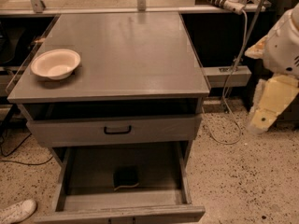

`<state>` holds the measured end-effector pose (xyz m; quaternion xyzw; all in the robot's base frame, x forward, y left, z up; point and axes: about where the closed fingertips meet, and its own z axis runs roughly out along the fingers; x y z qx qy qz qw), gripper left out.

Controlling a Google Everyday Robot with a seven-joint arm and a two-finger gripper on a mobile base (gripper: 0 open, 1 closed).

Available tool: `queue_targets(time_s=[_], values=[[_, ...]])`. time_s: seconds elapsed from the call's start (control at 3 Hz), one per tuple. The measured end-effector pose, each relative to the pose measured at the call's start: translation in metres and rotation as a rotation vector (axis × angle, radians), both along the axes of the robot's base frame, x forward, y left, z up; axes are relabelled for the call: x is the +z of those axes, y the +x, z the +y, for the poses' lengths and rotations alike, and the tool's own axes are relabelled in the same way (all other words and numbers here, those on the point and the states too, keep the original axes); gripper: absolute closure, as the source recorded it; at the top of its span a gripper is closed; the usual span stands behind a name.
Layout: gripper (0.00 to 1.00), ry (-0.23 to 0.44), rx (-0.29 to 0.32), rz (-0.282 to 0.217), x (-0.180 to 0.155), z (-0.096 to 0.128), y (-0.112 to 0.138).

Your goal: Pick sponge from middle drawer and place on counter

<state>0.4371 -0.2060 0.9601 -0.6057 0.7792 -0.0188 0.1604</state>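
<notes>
The sponge [125, 176] lies dark-green face up, with a thin yellow edge showing, on the floor of the middle drawer [84, 171]. That drawer is pulled wide open at the bottom of the cabinet. The counter [126, 50] is the grey metal top above it. My arm's white and cream links hang at the right edge of the view. The gripper [262, 117] is at their lower end, over the floor, well to the right of the cabinet and far from the sponge.
A white bowl [55, 63] sits on the counter's left side. A shallower drawer with a black handle [117, 130] is above the open one. A narrow grey shelf bar [226, 74] and a hanging cable [233, 78] are between cabinet and arm. A white shoe [16, 211] is on the floor at bottom left.
</notes>
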Motion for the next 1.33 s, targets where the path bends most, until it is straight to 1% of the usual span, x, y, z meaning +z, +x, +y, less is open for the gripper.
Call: queue_targets(time_s=[0.33, 0.67, 1.0, 1.33], values=[[0.00, 0.022, 0.024, 0.051, -0.030, 0.022, -0.015], [0.00, 0.022, 0.024, 0.051, -0.031, 0.022, -0.015], [0.00, 0.042, 0.023, 0.103, -0.069, 0.031, -0.027], [0.00, 0.107, 0.029, 0.182, -0.148, 0.061, -0.035]])
